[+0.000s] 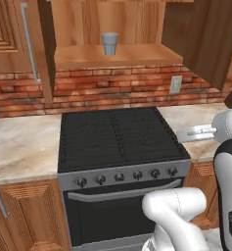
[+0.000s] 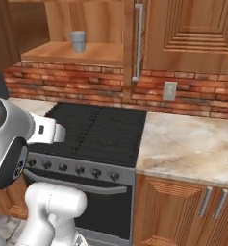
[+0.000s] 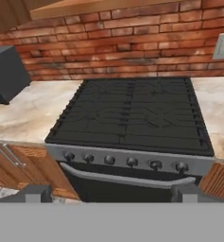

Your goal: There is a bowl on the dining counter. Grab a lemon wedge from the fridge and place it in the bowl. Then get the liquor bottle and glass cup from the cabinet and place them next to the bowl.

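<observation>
While we sit facing the stove (image 1: 118, 139), the glass cup (image 1: 109, 43) stands alone on the open cabinet shelf (image 1: 137, 56) at the upper middle of the left base view, upper left of the right base view. Our gripper (image 3: 111, 194) hangs low over the oven front, jaws spread wide and holding nothing. We judge the cabinet step is in hand, with the cup as the target. Next we must lift the arm high and reach forward above the burners, bracketing the cup upright.
</observation>
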Motion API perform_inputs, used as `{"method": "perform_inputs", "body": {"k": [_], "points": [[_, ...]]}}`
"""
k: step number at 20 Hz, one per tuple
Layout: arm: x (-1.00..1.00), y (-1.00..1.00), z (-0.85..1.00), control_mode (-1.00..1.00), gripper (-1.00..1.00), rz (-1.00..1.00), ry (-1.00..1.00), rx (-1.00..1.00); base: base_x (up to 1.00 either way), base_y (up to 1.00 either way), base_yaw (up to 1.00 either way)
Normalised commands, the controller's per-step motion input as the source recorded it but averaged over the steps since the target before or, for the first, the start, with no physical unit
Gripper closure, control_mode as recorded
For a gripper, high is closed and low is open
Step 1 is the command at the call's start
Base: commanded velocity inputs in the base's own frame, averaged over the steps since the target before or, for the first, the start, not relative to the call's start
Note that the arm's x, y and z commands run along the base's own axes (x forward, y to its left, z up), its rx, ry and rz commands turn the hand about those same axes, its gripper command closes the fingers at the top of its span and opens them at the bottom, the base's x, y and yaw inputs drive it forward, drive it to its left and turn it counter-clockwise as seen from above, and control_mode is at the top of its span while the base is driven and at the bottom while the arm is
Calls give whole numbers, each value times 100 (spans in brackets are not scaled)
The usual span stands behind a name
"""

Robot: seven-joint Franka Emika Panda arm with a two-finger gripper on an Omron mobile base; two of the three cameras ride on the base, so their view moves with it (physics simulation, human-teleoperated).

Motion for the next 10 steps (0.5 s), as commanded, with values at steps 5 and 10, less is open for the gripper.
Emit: {"method": "perform_inputs", "body": {"k": [5,10], "points": [[0,0,0,100,-100,0,0,0,54,45,-33],[0,0,0,100,-100,0,0,0,25,44,-15]]}}
